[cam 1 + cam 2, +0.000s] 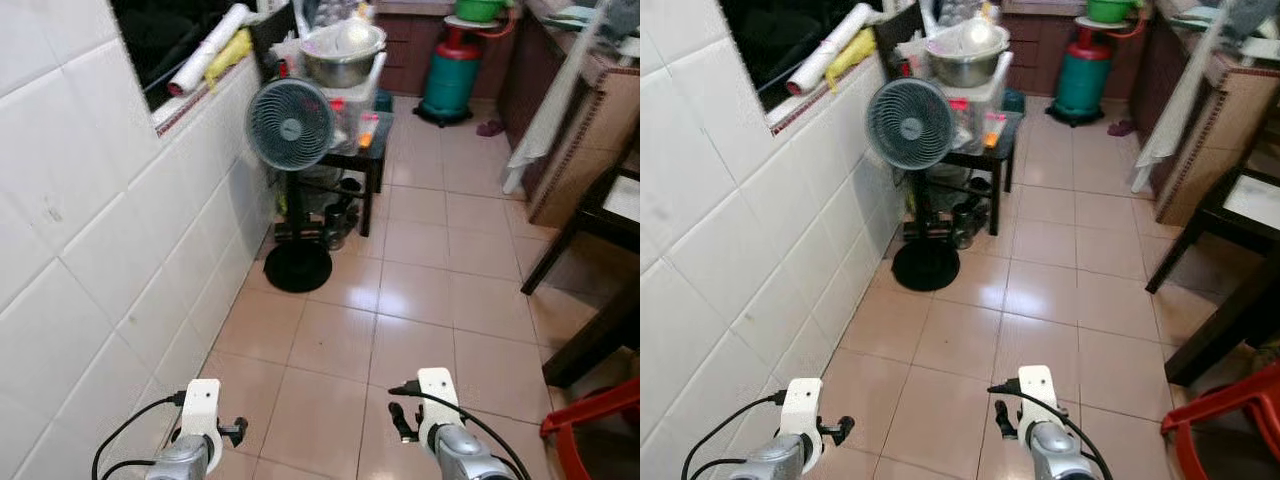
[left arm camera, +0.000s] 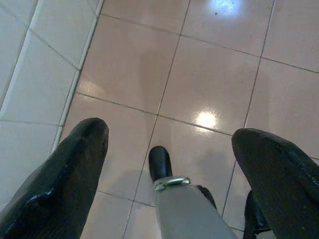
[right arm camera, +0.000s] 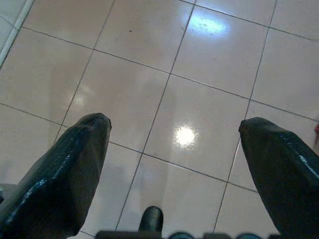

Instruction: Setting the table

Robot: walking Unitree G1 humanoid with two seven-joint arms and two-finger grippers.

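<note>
A dark wooden chair (image 1: 612,212) with a pale seat stands at the right edge, partly cut off by the frame. No dishes or cutlery can be made out near me. Both arms hang low over the tan tiled floor (image 1: 420,290); the left arm (image 1: 200,425) is close to the white tiled wall, the right arm (image 1: 440,415) is over open floor. My left gripper (image 2: 169,132) is open with nothing between its fingers, above bare tiles and my own foot (image 2: 159,164). My right gripper (image 3: 174,124) is likewise open and holds nothing.
A standing fan (image 1: 290,125) is by the wall (image 1: 90,250) ahead, beside a black side table carrying a metal bowl (image 1: 343,55). A green gas cylinder (image 1: 452,80) stands at the back. A red plastic chair (image 1: 595,420) is at the lower right.
</note>
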